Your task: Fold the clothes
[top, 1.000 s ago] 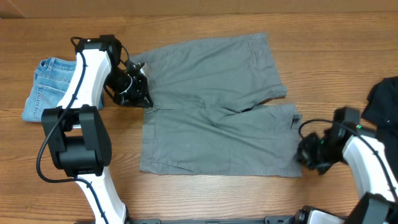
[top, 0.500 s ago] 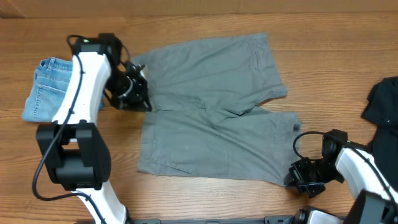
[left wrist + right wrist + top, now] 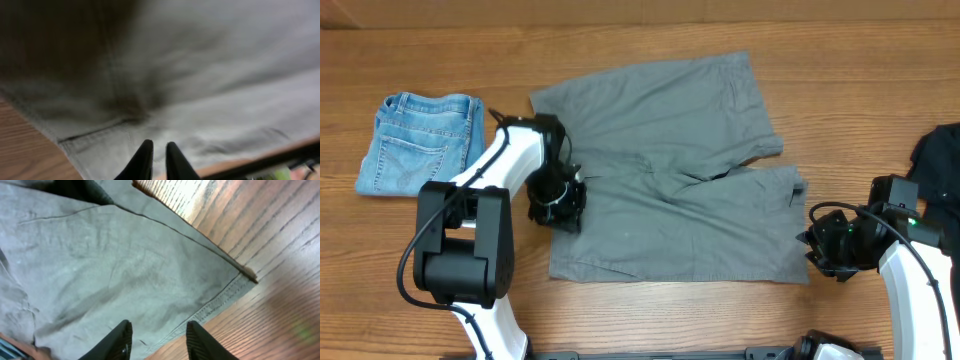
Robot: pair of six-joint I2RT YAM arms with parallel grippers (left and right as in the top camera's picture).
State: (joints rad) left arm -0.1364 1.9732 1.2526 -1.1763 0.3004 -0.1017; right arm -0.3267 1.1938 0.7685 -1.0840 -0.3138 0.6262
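At your far left the light-blue denim shorts (image 3: 420, 143) lie folded on the wooden surface (image 3: 650, 320), apart from everything else. Next along, your left arm (image 3: 510, 158) reaches to the waistband edge of the grey shorts (image 3: 670, 170). These are spread flat across the middle of the surface, waistband to the left and both legs pointing right. In the left wrist view your left fingers (image 3: 144, 161) are drawn almost together, with only a sliver between them and nothing pinched. They sit just over the grey cloth near a seam, though that view is blurred. Further right, your right fingers (image 3: 120, 340) are partly open with nothing between them, over the hem corner of the lower leg where cloth meets wood. At the far right edge the black garment (image 3: 935, 165) lies partly out of view, just beyond your right arm (image 3: 905, 265).
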